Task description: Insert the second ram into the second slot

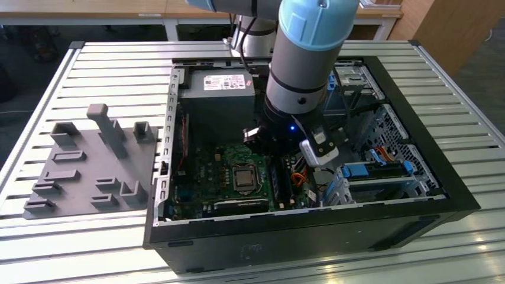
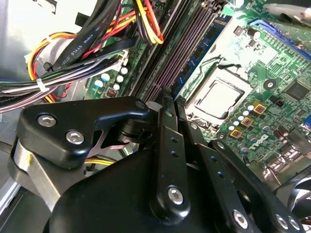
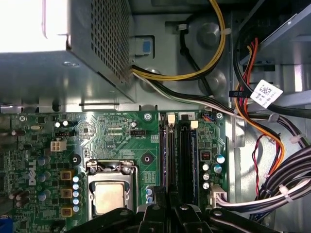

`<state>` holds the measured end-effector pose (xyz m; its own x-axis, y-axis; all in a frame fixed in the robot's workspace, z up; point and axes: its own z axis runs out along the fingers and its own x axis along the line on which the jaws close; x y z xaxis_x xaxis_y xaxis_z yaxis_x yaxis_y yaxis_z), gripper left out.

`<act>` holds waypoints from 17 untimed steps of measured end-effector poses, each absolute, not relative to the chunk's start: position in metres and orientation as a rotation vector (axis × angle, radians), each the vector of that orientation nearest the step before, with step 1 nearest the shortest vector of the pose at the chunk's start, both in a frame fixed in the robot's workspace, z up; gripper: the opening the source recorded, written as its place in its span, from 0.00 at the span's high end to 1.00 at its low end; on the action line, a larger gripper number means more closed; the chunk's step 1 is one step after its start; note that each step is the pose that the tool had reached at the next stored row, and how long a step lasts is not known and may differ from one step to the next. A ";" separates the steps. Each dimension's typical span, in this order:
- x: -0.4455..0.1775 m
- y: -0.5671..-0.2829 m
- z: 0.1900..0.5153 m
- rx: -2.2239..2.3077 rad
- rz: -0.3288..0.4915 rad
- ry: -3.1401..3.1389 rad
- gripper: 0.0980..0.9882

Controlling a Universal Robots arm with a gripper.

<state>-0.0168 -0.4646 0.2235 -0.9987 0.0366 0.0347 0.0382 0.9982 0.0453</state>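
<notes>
My gripper (image 1: 268, 148) reaches down into the open PC case (image 1: 394, 231), over the memory slots beside the processor socket (image 3: 109, 194). Its black fingers (image 2: 167, 126) are drawn together, leaving only a thin gap. In line with that gap a thin blue stick, the second ram (image 2: 209, 46), stands on edge along the slot row, its lower end below the fingertips. In the first wrist view it appears as a narrow dark strip (image 3: 169, 155) running away from the gripper (image 3: 169, 208). A wider dark slot (image 3: 187, 160) lies right beside it. I cannot tell how deep the ram sits.
Bundled power cables (image 2: 92, 48) hang close to the slots on the side away from the socket. The power supply box (image 1: 217, 89) fills the far corner of the case. Drive bays with light-blue clips (image 1: 371, 171) are toward the exterior view's right. A grey parts fixture (image 1: 87, 165) lies outside the case.
</notes>
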 end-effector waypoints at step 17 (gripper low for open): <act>-0.013 -0.466 0.220 -0.058 -0.071 -3.106 0.96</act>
<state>-0.0130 -0.4664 0.2196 -0.9987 0.0367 0.0346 0.0383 0.9982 0.0451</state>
